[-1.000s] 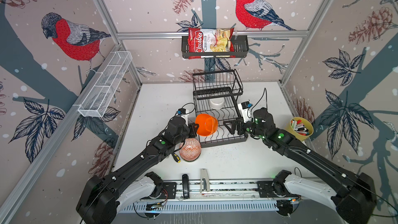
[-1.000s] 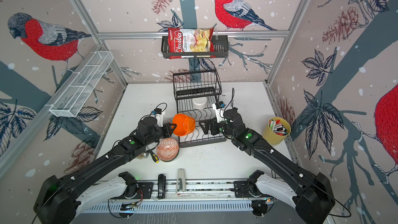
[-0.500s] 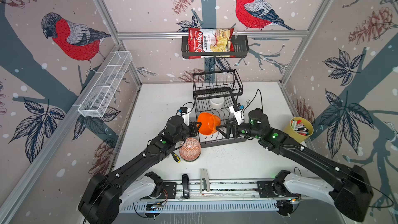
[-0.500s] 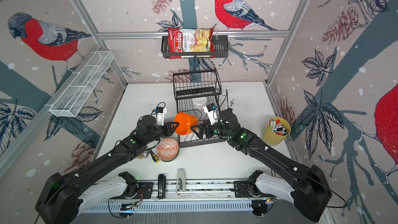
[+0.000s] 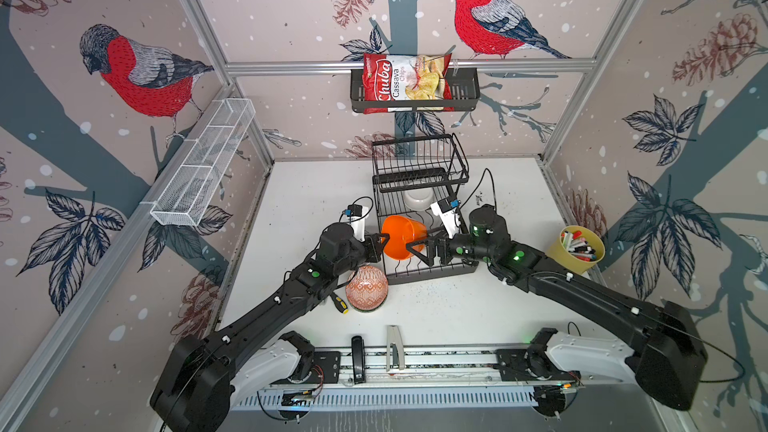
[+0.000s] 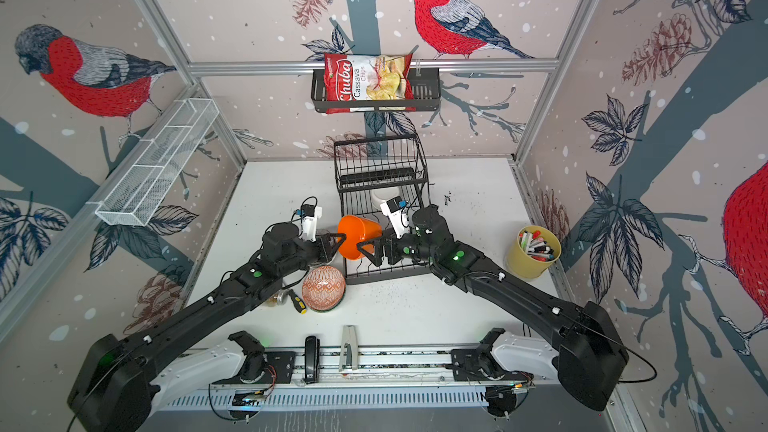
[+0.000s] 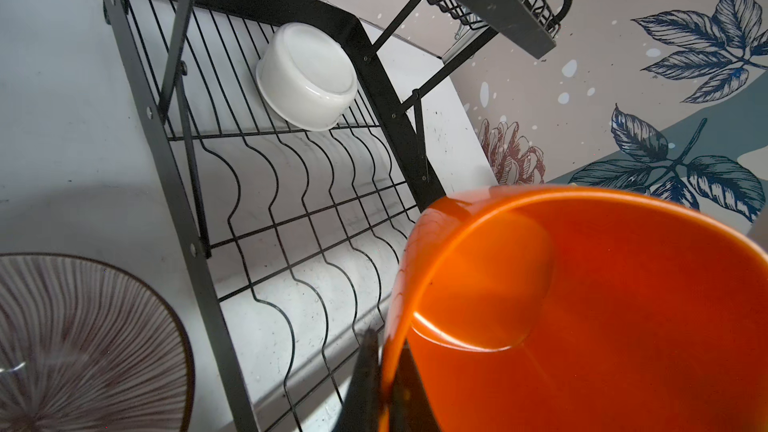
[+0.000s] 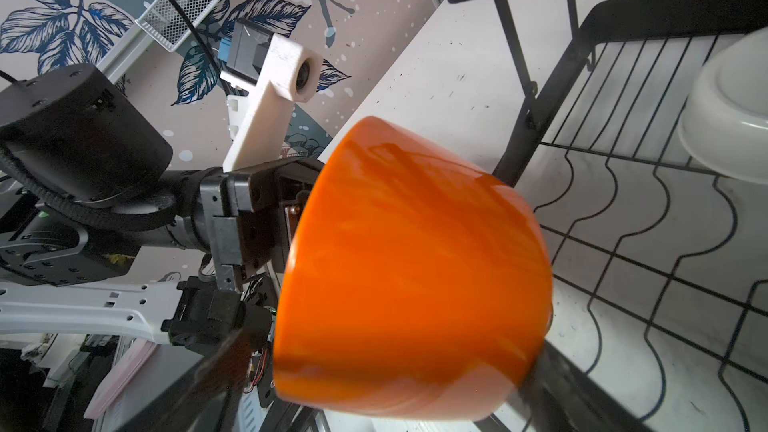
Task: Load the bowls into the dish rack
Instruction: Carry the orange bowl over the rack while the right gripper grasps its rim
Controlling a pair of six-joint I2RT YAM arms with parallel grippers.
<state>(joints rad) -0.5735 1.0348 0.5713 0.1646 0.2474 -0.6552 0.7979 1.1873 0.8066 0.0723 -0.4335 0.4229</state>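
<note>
Top views: left tool (image 5: 383,239) clenched on orange bowl (image 5: 400,234) over dish rack (image 5: 432,275), right tool (image 5: 417,252) released alongside.

The words "Chuba Cassava Chips" are printed on the chips bag (image 5: 405,83), shown in both top views in the black wall basket (image 5: 467,93). "Chuba" is set in white script on the red part, the other two words beside it on the pale part.

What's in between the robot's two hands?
The orange bowl. In both top views it hangs between the left gripper, which pinches its rim, and the open right gripper on its other side.
</note>
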